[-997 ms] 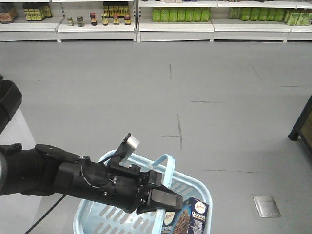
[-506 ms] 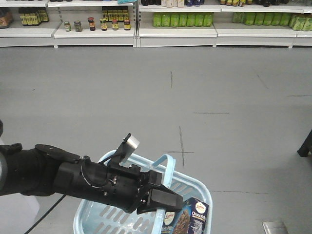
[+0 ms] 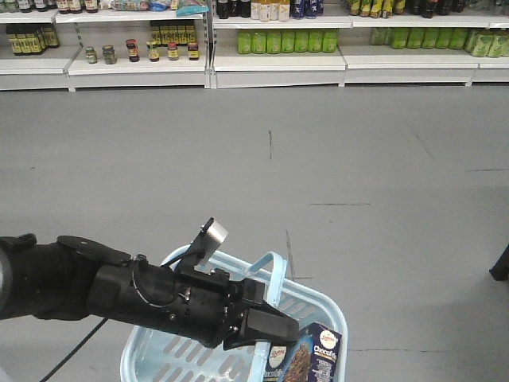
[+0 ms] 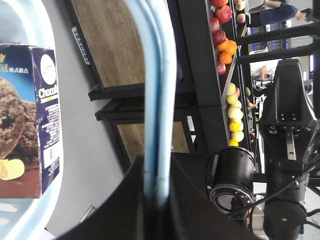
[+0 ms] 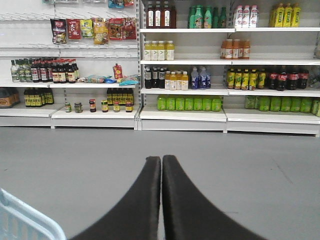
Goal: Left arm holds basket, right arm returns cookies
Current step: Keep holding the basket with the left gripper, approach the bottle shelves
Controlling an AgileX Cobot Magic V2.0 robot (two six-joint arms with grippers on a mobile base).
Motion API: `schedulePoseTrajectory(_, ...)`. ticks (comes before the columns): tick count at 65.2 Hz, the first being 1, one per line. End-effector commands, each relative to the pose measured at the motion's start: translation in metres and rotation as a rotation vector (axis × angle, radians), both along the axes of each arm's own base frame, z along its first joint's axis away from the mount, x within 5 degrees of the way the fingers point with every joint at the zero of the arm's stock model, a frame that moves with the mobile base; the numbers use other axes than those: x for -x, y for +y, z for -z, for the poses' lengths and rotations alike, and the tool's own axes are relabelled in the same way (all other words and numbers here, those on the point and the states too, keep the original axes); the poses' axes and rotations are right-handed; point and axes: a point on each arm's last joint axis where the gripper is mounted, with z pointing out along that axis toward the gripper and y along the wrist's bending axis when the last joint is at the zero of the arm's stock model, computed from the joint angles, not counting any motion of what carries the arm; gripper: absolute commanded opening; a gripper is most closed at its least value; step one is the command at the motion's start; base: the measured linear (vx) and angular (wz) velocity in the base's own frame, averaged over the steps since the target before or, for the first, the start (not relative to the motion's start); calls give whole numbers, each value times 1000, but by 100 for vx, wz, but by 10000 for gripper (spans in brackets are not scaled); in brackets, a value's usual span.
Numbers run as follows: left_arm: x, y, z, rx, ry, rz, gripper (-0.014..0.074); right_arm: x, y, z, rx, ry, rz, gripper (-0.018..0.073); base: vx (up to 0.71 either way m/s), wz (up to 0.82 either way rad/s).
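The light blue basket (image 3: 312,300) hangs at the bottom of the front view. My left arm (image 3: 119,290), with its silver tab, reaches over it. The left gripper (image 3: 264,328) is shut on the basket's loop handle (image 4: 155,90), seen pinched between the jaws in the left wrist view (image 4: 156,175). The dark cookies carton (image 3: 315,358) stands inside the basket at its right side and also shows in the left wrist view (image 4: 27,120). The right gripper (image 5: 161,160) is shut and empty, its fingers pressed together above the grey floor. A corner of the basket (image 5: 25,222) shows at its lower left.
Store shelves (image 3: 270,60) with jars and green bottles line the far side of a grey floor (image 3: 334,175). A dark furniture leg (image 3: 501,267) stands at the right edge. A black rack with fruit (image 4: 227,75) and a black arm (image 4: 287,120) show in the left wrist view.
The shelves have slid left and lower in the front view, and the floor plate at lower right has left the picture. The left arm, basket and carton keep their place in the frame.
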Motion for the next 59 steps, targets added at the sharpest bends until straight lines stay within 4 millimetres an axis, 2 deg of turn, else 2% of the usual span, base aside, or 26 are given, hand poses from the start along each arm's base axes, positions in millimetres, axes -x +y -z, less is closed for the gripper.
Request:
schedulePoseTrajectory(1, 3, -4, -29, 129, -31, 11, -6, 1, 0, -8, -2, -83, -6, -8, 30, -4)
schedulePoseTrajectory(59, 3, -4, -29, 129, -31, 11, -6, 1, 0, -8, -2, -82, -6, -8, 32, 5)
